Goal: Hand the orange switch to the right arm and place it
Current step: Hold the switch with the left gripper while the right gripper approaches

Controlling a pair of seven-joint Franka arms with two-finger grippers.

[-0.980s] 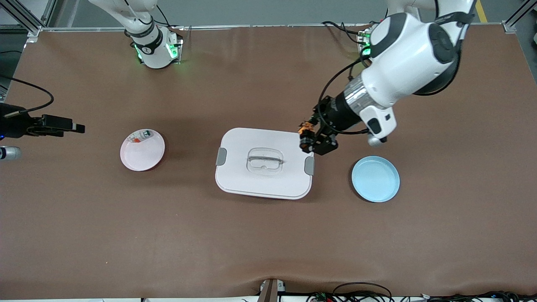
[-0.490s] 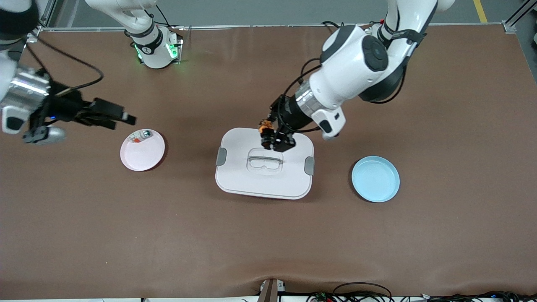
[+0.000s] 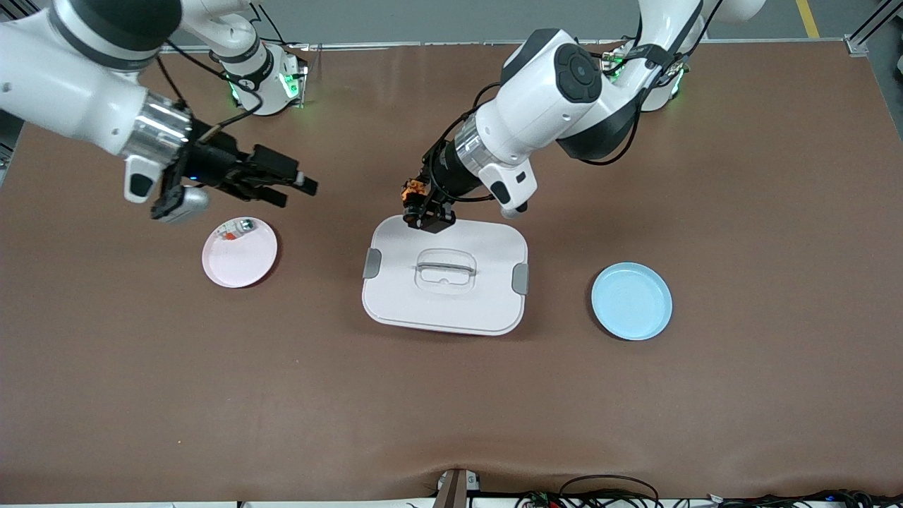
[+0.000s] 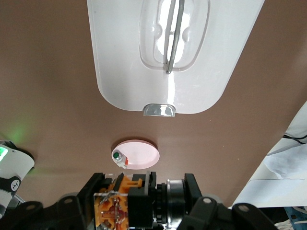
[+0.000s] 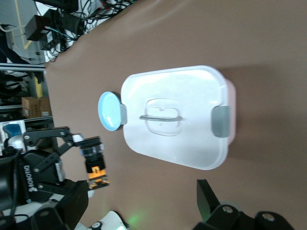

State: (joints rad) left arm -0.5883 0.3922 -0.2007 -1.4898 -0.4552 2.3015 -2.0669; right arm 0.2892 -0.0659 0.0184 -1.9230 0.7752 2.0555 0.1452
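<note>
My left gripper [image 3: 422,210] is shut on the orange switch [image 3: 410,190] and holds it in the air over the edge of the white lidded box [image 3: 444,303] nearest the arms' bases. In the left wrist view the switch [image 4: 125,205] lies crosswise between the black fingers [image 4: 98,184]. My right gripper [image 3: 298,193] is open and empty. It hangs over bare table between the pink plate [image 3: 243,262] and the box, pointing toward the switch. The right wrist view shows its spread fingers [image 5: 207,199], and the switch [image 5: 95,166] farther off in the left gripper.
The pink plate holds a small clear bottle [image 3: 236,228] with a green cap and an orange-red mark. A blue plate [image 3: 631,301] lies toward the left arm's end of the table. The box has a clear handle [image 3: 445,269] and grey clips [image 3: 372,263].
My left arm carried the switch from the box's blue-plate end, over the lid, toward the right arm. My right arm swung in from the table's end to above the pink plate.
</note>
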